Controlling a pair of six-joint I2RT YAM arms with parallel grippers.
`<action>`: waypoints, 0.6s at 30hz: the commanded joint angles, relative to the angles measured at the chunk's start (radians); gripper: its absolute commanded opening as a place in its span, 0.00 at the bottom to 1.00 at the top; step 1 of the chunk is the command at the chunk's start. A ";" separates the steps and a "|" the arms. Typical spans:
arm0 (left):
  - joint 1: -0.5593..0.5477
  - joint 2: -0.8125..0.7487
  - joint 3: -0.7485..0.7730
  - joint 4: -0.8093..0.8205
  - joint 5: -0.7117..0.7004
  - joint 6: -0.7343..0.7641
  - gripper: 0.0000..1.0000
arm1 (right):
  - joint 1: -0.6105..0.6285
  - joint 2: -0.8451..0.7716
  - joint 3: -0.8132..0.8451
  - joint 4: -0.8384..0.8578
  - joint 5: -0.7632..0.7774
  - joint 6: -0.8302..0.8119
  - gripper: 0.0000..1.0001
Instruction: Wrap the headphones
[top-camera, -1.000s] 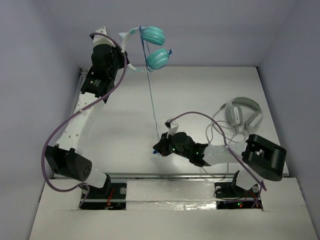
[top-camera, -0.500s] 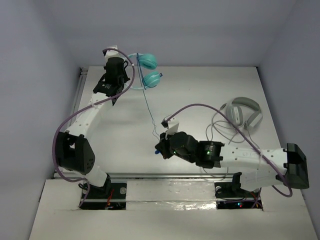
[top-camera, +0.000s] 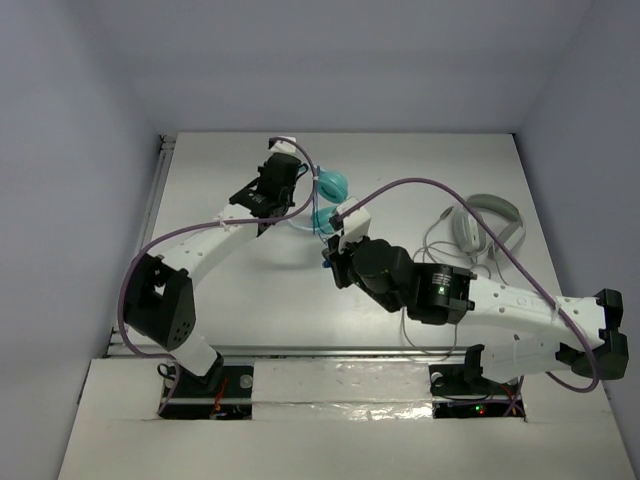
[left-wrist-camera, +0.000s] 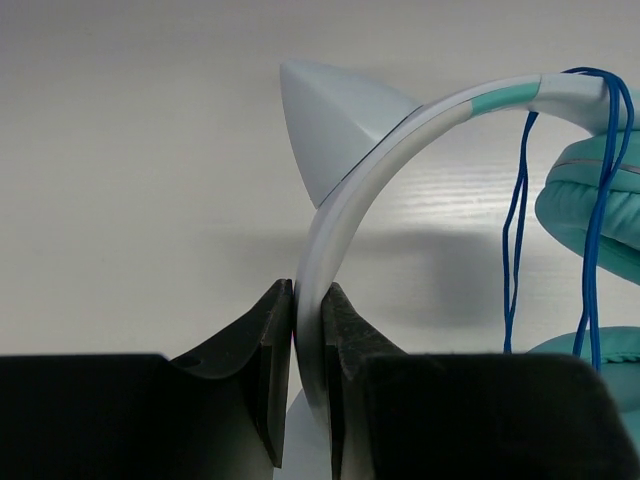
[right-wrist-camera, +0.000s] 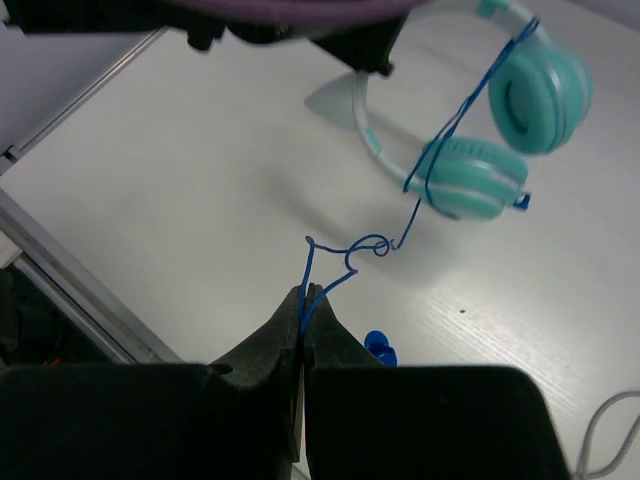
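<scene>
Near the far edge of the desk, the left gripper is squeezing the headphones by the white band. The right gripper is pinching the blue cord, probably mid-wrap. Next it needs another loop around.

I get soft, even light from above on all three feeds. On the left wrist feed the headphones throw a diffuse grey shadow mid-frame; the right wrist feed's upper edge blurs.
</scene>
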 joint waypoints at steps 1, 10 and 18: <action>-0.032 -0.014 -0.004 0.041 -0.020 -0.002 0.00 | -0.001 -0.014 0.082 -0.007 0.063 -0.103 0.00; -0.113 -0.049 -0.067 0.051 0.155 -0.002 0.00 | -0.139 -0.036 0.083 0.058 0.020 -0.198 0.00; -0.151 -0.115 -0.113 0.034 0.370 0.025 0.00 | -0.290 -0.033 0.041 0.141 0.008 -0.245 0.00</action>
